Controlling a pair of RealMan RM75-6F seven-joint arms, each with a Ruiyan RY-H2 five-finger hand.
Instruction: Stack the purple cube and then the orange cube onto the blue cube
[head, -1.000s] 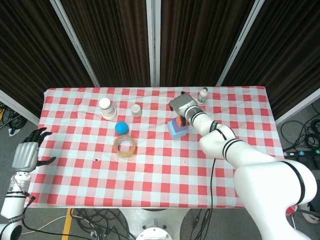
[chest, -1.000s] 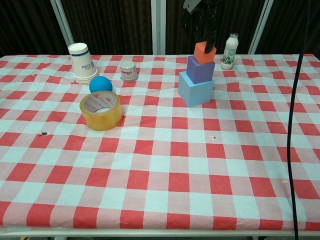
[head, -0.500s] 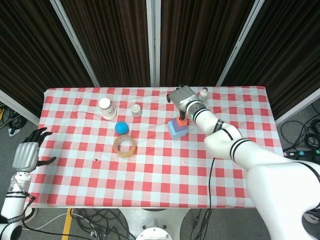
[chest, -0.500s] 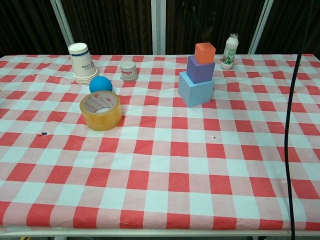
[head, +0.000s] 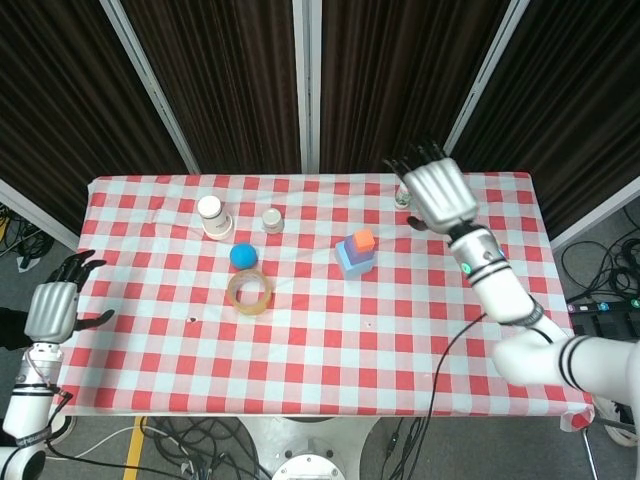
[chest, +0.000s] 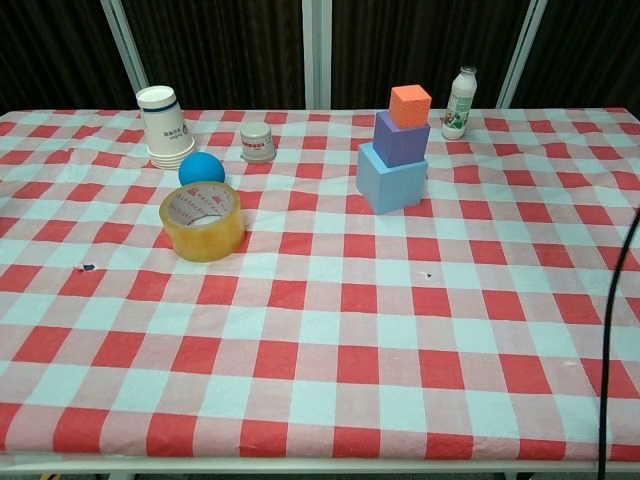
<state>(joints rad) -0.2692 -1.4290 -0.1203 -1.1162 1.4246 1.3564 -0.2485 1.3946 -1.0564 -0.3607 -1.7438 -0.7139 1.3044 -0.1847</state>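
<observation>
1. Nearest in chest view: bare checkered table (chest: 330, 400) across the lower frame, wide open room; a thin dark cable (chest: 618, 330) at the right edge.
2. Left of centre: tape roll (chest: 203, 221), blue ball (chest: 201, 168) just behind, then paper cups (chest: 165, 126) and small white cup (chest: 258, 142).
3. Right of centre: blue cube (chest: 391, 177), purple cube (chest: 401, 138) on it, orange cube (chest: 410, 105) on top; small bottle (chest: 459, 103) near, toward the far edge.
4. Visible only in head view: left hand (head: 52, 307) at lower left, off the table, fingers apart, holding nothing.
5. Also only there: right hand (head: 438, 193) at upper right, raised, fingers spread, empty, well apart from the stack.
</observation>
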